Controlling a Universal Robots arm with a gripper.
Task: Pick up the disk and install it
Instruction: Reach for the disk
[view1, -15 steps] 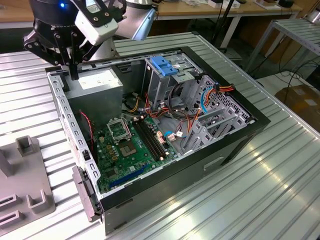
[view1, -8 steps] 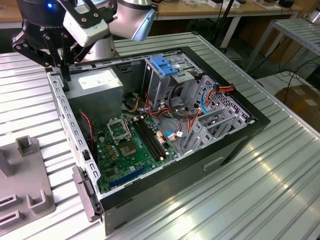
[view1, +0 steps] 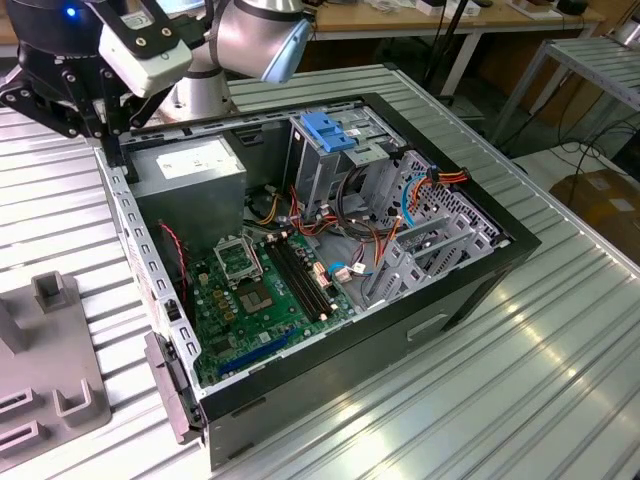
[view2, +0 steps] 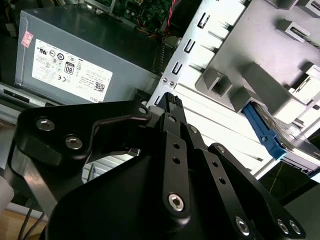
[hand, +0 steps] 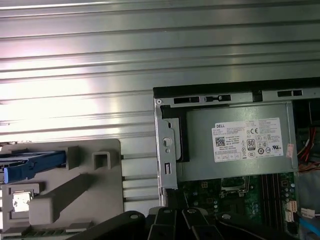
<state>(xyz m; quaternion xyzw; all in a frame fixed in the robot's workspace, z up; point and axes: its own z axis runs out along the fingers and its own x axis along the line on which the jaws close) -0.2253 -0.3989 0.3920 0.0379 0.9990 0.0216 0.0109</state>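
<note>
The disk (hand: 31, 164) lies in a grey holder (hand: 80, 185) on the slatted table, beside the open computer case. Its bright blue carrier rail faces out, and in the second wrist view the disk (view2: 266, 135) is tucked under the holder's grey blocks. My black gripper (view2: 172, 101) is shut with nothing in it. It hangs over the case's rear wall, next to the grey power-supply box (view2: 75, 60), a short way from the disk. In the exterior view the gripper (view1: 100, 120) is above the case's back corner on that view's left.
The open computer case (view1: 470, 290) holds a green motherboard (view1: 260, 290), cables, and a tall metal cage topped by a blue bracket (view1: 327, 130). Part of the grey holder (view1: 40, 370) sits at the exterior view's lower left. Bare slatted table (view1: 520, 390) lies to the right.
</note>
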